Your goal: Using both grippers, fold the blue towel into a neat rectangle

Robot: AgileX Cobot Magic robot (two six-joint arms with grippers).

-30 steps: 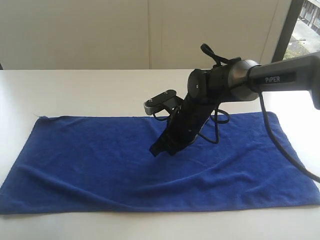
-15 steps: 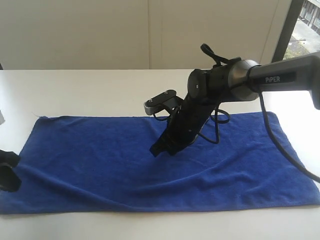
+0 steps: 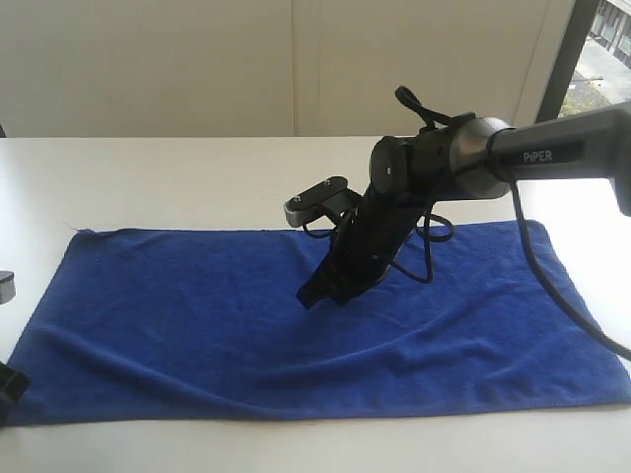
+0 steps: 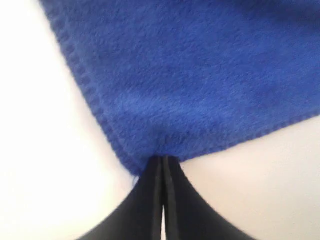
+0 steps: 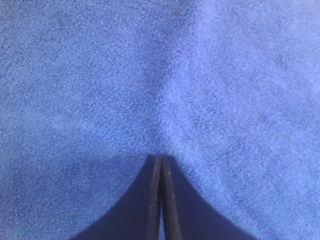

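Well, the towel (image 3: 197, 315) lies spread flat and unfolded on the white surface (image 3: 197, 177), its long side running across the exterior view, with a few soft ridges along the near edge and bare white showing on every side of it.

The right tool (image 3: 312, 295) reaches in from the right and across the middle, tilted down, its tip resting on the cloth near the centre. From its wrist, the right tool (image 5: 161, 157) has its jaws pressed together with only a thin slit between them, the tips touching plain towel (image 5: 225, 75) with nothing clamped. The arm (image 3: 552, 148) behind it is grey with a black joint, and a black cable (image 3: 552, 286) trails over the towel's right end.

The left tool (image 3: 8, 386) shows only as a dark bit at the frame's lower left edge, just beside the towel's near left corner. From its wrist, the left tool (image 4: 162, 159) also has its jaws together, tips meeting that corner of the towel (image 4: 200, 75), where the hem puckers slightly; whether any cloth is nipped between them I cannot tell. White surface (image 4: 50, 175) lies on both sides of that corner
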